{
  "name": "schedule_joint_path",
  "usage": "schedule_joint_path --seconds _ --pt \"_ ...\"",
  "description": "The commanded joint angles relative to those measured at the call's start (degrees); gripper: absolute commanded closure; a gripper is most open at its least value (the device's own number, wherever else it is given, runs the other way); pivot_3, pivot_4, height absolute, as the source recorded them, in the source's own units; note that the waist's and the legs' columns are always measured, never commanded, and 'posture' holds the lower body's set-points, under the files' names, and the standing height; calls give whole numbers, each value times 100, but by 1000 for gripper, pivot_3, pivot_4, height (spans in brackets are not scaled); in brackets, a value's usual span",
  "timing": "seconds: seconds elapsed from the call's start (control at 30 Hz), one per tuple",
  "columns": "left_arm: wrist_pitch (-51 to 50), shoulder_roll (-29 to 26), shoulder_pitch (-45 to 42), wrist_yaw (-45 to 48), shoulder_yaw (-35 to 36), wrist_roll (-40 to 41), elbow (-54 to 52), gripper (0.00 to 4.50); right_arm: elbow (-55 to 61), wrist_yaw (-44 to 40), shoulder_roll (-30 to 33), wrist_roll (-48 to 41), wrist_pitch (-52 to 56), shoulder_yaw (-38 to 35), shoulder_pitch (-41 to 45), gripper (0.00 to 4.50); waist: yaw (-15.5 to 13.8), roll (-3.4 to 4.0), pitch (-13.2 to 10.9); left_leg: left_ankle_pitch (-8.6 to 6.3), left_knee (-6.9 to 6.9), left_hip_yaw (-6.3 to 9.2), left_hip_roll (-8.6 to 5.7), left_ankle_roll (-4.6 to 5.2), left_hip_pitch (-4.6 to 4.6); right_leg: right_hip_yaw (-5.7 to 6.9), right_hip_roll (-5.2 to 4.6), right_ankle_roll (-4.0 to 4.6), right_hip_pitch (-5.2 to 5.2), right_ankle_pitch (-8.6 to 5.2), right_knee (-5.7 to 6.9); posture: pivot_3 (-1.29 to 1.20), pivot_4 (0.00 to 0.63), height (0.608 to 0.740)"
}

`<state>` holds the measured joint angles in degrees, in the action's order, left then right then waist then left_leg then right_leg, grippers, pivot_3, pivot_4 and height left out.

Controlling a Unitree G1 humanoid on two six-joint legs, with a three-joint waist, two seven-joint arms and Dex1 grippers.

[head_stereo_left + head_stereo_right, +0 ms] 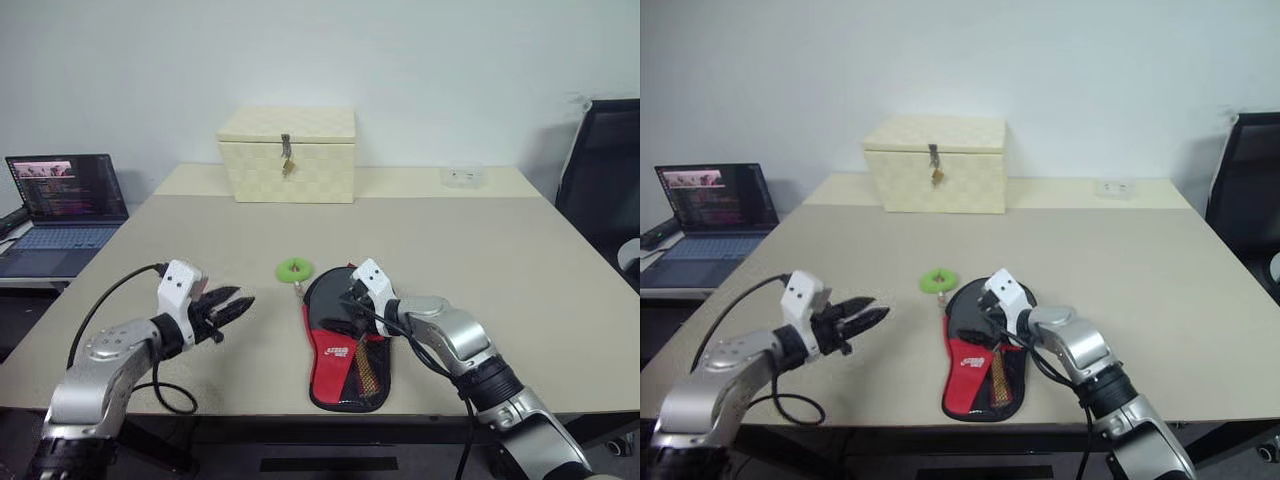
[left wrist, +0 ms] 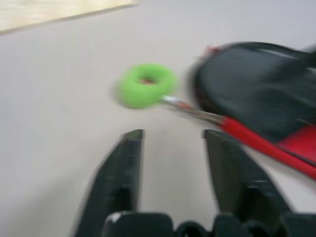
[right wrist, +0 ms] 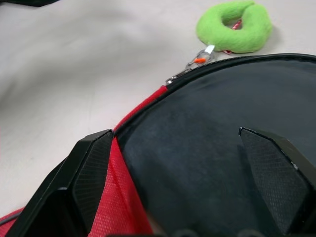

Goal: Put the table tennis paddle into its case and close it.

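The case [image 1: 345,345] lies flat near the table's [image 1: 500,290] front edge, with its black top facing up and its red and mesh part toward me. The table tennis paddle is inside it, and a wooden handle [image 1: 371,372] shows through the mesh. The green round zipper tag [image 1: 293,268] rests on the table just beyond the case's far left corner. My right gripper [image 3: 173,133] hovers open over the black top, its fingers spread wide. My left gripper [image 1: 240,303] is open and empty. It is left of the case and points toward the tag [image 2: 147,85].
A cream woven box [image 1: 288,155] with a metal latch stands at the back of the table. A small clear object [image 1: 462,177] lies at the back right. A laptop [image 1: 65,200] sits on a side surface to the left, and a black chair [image 1: 605,170] stands to the right.
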<state>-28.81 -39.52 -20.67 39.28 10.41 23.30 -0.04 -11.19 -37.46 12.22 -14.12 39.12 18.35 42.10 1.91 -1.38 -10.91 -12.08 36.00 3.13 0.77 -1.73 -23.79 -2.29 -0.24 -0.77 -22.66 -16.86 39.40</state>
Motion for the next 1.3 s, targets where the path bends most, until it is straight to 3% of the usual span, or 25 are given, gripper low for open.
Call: schedule_joint_path --seconds 0.03,0.1,0.5,0.67,0.93,1.03,1.3 --pt "359 103 -683 -101 -196 -376 719 659 125 -14 -38 135 -116 6 -15 0 -9 0 0 0 0 -1 -2 0 0 1 0 -1 0 1 2 0 150 740" --pt "500 177 -1146 -143 -332 -594 1351 16 134 12 -61 186 -92 -2 -41 0 -9 -1 0 0 0 -1 -4 0 0 4 0 -1 -2 1 5 0 150 740" --pt "1775 927 -4196 580 -1035 -1732 6545 16 547 265 -172 266 295 -69 -268 0 6 -4 2 0 3 -21 -16 0 -18 6 9 -5 -34 2 26 0 150 740" --pt "2088 1238 -4553 515 -1157 -2173 7315 16 814 368 -146 281 523 -79 -393 0 17 -4 2 1 8 -23 -17 -1 -32 3 9 -5 -55 2 44 0 150 740" --pt "2281 1546 -4671 321 -1116 -2507 7575 16 1124 482 -124 289 769 -84 -525 0 8 -5 3 2 13 -22 -17 -2 -32 2 9 -5 -56 2 53 0 150 740" --pt "2303 1590 -4668 230 -1042 -2523 7586 563 1162 530 -122 297 794 -101 -534 0 10 -5 3 2 13 -20 -17 -3 -32 3 9 -5 -57 2 54 0 150 740" --pt "2315 1603 -4613 200 -953 -2601 7600 3257 780 682 -233 433 585 -126 -288 0 12 -5 3 3 13 -21 -17 -3 -31 3 10 -5 -57 2 56 0 150 740"
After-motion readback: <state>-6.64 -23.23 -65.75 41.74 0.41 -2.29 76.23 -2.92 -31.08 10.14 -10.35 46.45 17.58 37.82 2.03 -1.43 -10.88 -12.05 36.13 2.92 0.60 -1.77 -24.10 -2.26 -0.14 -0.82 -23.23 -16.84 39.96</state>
